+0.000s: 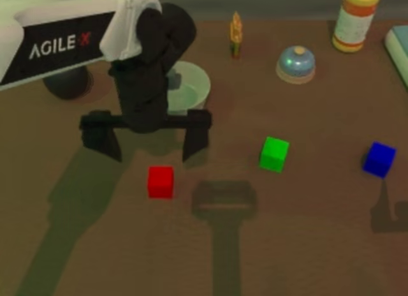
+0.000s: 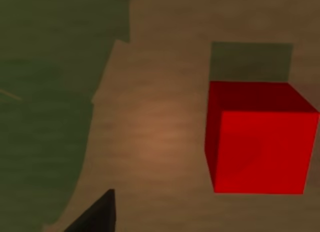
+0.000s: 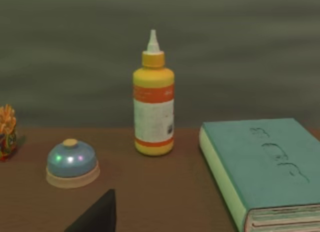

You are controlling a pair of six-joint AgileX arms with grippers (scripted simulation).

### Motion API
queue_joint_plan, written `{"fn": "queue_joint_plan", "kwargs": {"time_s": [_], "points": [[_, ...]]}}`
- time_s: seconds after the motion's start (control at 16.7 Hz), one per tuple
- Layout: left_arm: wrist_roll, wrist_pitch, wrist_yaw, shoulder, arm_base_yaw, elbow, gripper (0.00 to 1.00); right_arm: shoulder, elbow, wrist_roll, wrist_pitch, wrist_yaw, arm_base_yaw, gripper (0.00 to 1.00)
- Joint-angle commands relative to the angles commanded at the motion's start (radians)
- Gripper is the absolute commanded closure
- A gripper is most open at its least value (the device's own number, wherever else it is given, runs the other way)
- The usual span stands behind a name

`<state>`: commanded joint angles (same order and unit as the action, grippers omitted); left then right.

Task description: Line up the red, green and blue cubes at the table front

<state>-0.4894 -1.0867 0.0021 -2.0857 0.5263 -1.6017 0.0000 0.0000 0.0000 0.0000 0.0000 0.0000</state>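
The red cube [image 1: 160, 182] rests on the brown table [image 1: 95, 245], left of centre. The green cube [image 1: 275, 154] sits right of centre and the blue cube [image 1: 380, 159] lies near the right edge. My left gripper [image 1: 150, 143] hovers just behind the red cube, open wide with nothing between its fingers. In the left wrist view the red cube [image 2: 260, 139] fills one side, clear of the one dark finger [image 2: 97, 217] that shows. My right arm is outside the top view. Its wrist view shows a single dark finger [image 3: 97, 214] at the bottom edge, left of centre.
A white bowl [image 1: 191, 85] stands behind the left gripper, partly hidden by the arm. At the back are a small orange figure [image 1: 236, 34], a service bell [image 1: 296, 64], a yellow bottle [image 1: 357, 18] and a teal book [image 1: 398, 50].
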Motion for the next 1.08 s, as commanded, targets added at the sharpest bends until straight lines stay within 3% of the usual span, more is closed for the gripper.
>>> {"fn": "queue_joint_plan", "kwargs": {"time_s": [0.3,0.66,0.96,1.08], "points": [[0.003,0.042,0.0,-0.016,-0.003,0.029,0.0,0.0,0.0,0.0,0.0,0.0,0.0,0.0],[0.004,0.277,0.001,-0.118,-0.002,0.153,0.0,0.0,0.0,0.0,0.0,0.0,0.0,0.0],[0.003,0.303,0.001,-0.134,-0.001,0.169,0.0,0.0,0.0,0.0,0.0,0.0,0.0,0.0],[0.003,0.303,0.001,-0.134,-0.001,0.169,0.15,0.0,0.0,0.0,0.0,0.0,0.0,0.0]]}}
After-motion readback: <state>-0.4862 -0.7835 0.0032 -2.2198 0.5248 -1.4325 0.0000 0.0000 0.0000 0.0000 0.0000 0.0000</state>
